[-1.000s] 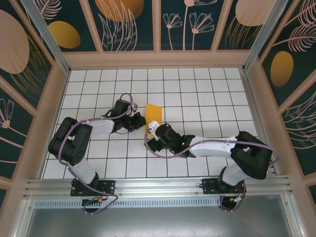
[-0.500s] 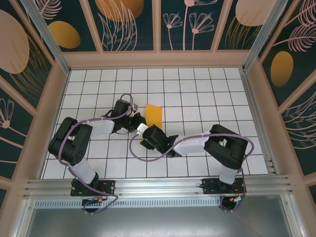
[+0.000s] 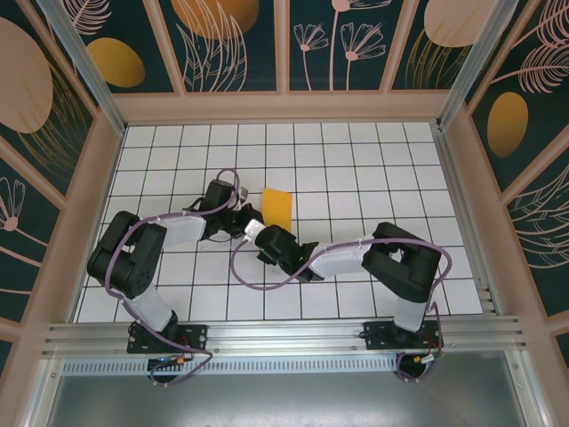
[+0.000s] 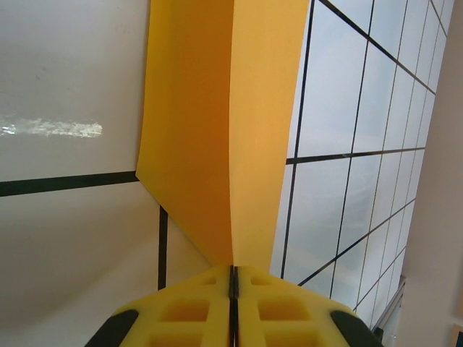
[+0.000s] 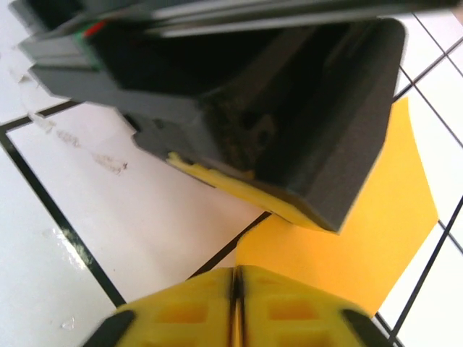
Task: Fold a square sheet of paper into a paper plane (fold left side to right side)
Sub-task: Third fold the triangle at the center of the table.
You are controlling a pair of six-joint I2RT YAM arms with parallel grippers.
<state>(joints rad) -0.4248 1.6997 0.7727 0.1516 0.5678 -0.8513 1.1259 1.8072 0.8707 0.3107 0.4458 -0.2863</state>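
The square sheet of paper (image 3: 277,205), orange-yellow and folded to a narrow rectangle, lies mid-table with its near left part lifted. In the left wrist view the paper (image 4: 217,108) rises as two leaves that meet in a crease running into the seam of my left gripper (image 4: 233,269), which is shut on it. From the top view my left gripper (image 3: 250,216) sits at the paper's left edge. My right gripper (image 3: 256,226) comes in just below it. Its yellow pads (image 5: 195,311) are pressed together, and the near corner of the paper (image 5: 347,238) enters the seam of the right gripper (image 5: 235,271).
The dark body and yellow pad of the left gripper (image 5: 289,108) hang directly above the right gripper's tips, very close. Patterned walls (image 3: 284,44) with a beige frame enclose the white tiled floor (image 3: 356,160). A metal rail (image 3: 284,336) carries the arm bases at the near edge.
The right arm folded its elbow and slid its gripper left to the paper's near corner, where its jaws went from open to shut. The left arm and the paper stayed put.
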